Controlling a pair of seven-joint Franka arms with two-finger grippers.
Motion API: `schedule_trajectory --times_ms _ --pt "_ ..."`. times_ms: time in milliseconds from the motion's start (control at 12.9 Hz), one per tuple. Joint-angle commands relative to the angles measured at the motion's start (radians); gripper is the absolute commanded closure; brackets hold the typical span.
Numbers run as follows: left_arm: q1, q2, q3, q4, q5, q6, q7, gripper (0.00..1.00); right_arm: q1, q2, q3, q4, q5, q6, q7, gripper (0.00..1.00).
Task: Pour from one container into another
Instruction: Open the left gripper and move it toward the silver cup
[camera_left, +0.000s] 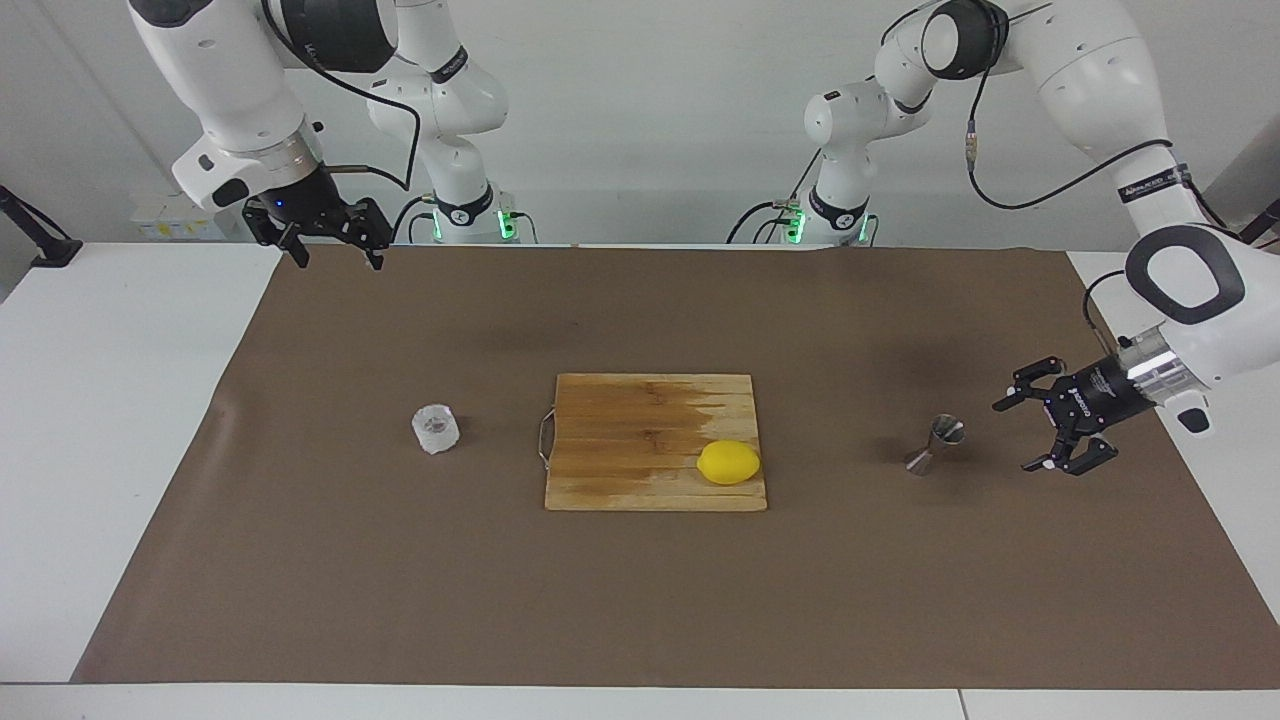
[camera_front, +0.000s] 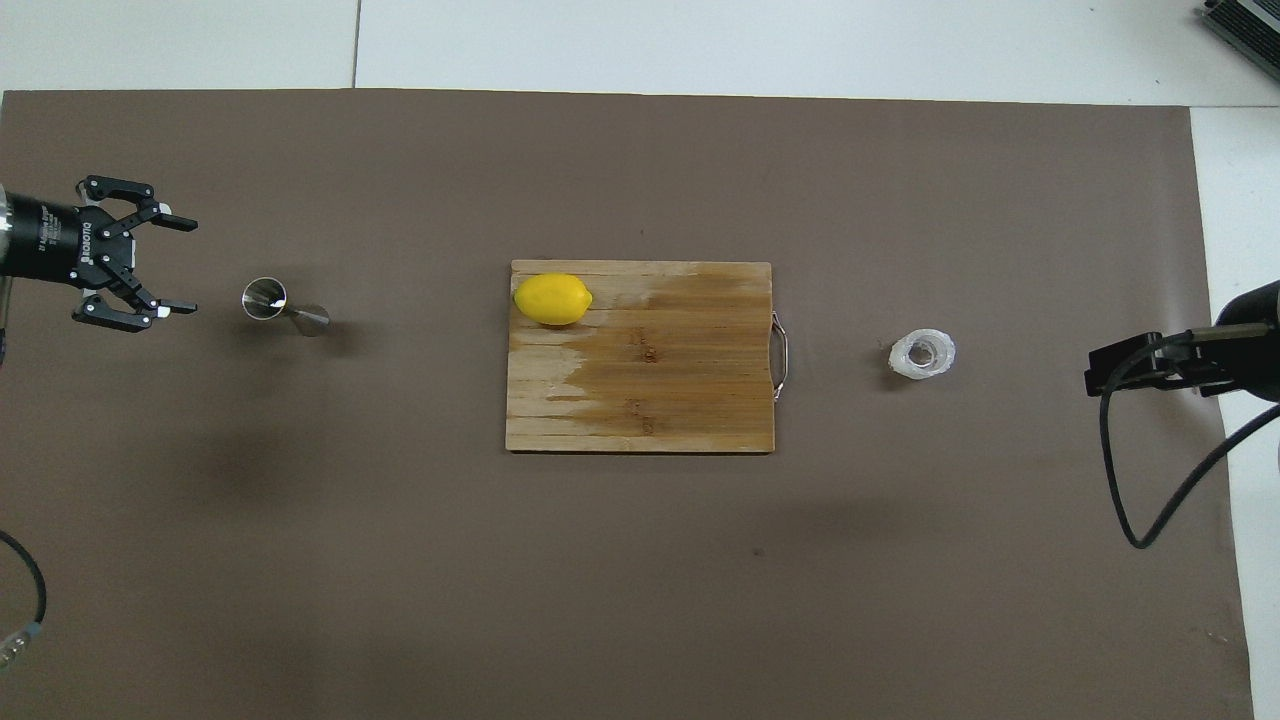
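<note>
Glass cup (camera_left: 435, 428) and jigger (camera_left: 934, 444) both stand on the brown mat (camera_left: 640, 600), which covers most of the white table (camera_left: 100, 400); only strips of table show at the ends and at the edge farthest from the robots. The mat has wide bare room all around the things, above all on the part farthest from the robots in the facing view.

In the middle lies the wooden cutting board (camera_left: 640, 430) with its wire handle toward the right arm's end. A lemon (camera_left: 729, 462) rests on the board's corner toward the left arm's end. The cup is toward the right arm's end, well apart from the board; what it holds is hard to make out. The jigger stands upright toward the left arm's end.

The left pincer (camera_left: 1035, 433) is still well above the table, short of the jigger, with its jaws wide and holding nothing. The right pincer (camera_left: 335, 250) waits high over the mat toward the right arm's end, jaws wide and empty; in the overhead view it is cut off at the frame edge.
</note>
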Motion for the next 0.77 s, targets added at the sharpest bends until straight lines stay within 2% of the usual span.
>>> schedule_trajectory --times_ms 0,155,387,697 --pt "0.015 0.010 -0.008 -0.075 -0.042 0.098 -0.028 0.00 -0.014 0.003 0.005 0.009 0.011 0.002 0.010 0.00" --pt "0.009 -0.034 -0.009 -0.206 -0.100 0.178 -0.028 0.00 -0.014 0.003 0.005 0.009 0.011 0.002 0.010 0.00" --pt "-0.006 -0.076 -0.014 -0.329 -0.127 0.227 -0.019 0.00 -0.014 0.003 0.005 0.009 0.011 0.002 0.010 0.00" --pt "-0.040 -0.085 -0.017 -0.337 -0.197 0.223 -0.016 0.00 -0.014 0.003 0.005 0.009 0.011 0.002 0.010 0.00"
